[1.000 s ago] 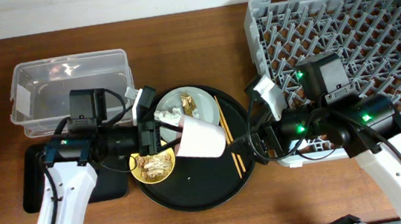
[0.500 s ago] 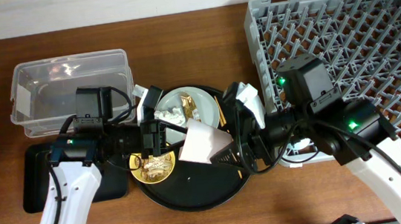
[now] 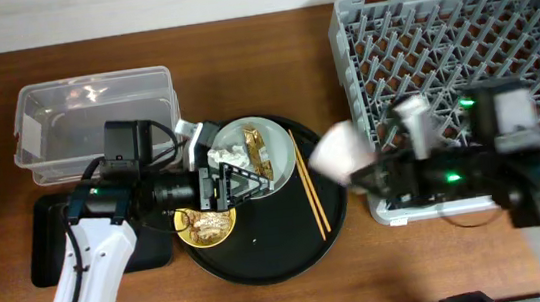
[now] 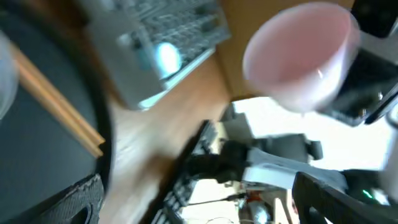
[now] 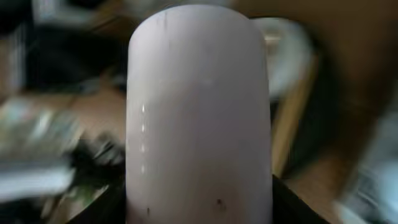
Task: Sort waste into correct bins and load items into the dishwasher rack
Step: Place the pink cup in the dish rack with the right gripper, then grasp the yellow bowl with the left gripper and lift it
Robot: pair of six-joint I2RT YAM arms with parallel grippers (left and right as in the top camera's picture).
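Lowest in the overhead frame, the small yellow bowl (image 3: pixel 205 225) sat on the large round black tray (image 3: pixel 261 257). The beige-brown food scraps (image 3: pixel 207 219) were in it, so that waste was not yet binned. Just above, the left gripper (image 3: pixel 231 185) hovered with its fingers spread and nothing between them, over the lower-left edge of the pale plate (image 3: pixel 279 155). The crumpled white tissue (image 3: pixel 229 158) and the gold-brown wrapper (image 3: pixel 255 142) lay on that plate. The wooden chopsticks (image 3: pixel 309 182) lay on the round tray to its right.

Right of centre, the right gripper (image 5: pixel 199 202) was pinching the pink cup (image 3: pixel 338 150). The cup was in the air between the round tray and the left edge of the dishwasher rack (image 3: pixel 457 21), not yet among the pegs. Further up, the clear tub (image 3: pixel 86 125) at upper left looked empty, and I could not tell whether the rack already held the blue cup. I judged the task to be early: one item was in transit and the blue cup was perhaps in the rack, with all the waste and the other dishes left.

The shallow black tray (image 3: pixel 44 245) at lower left was mostly covered by the left arm (image 3: pixel 86 261), so its contents could not be told. The right arm (image 3: pixel 473 165) hid the rack's lower-left corner. The pink cup was blurred from overhead and filled the right wrist view, so the finger contact barely showed. The blue cup could not be made out with any certainty.
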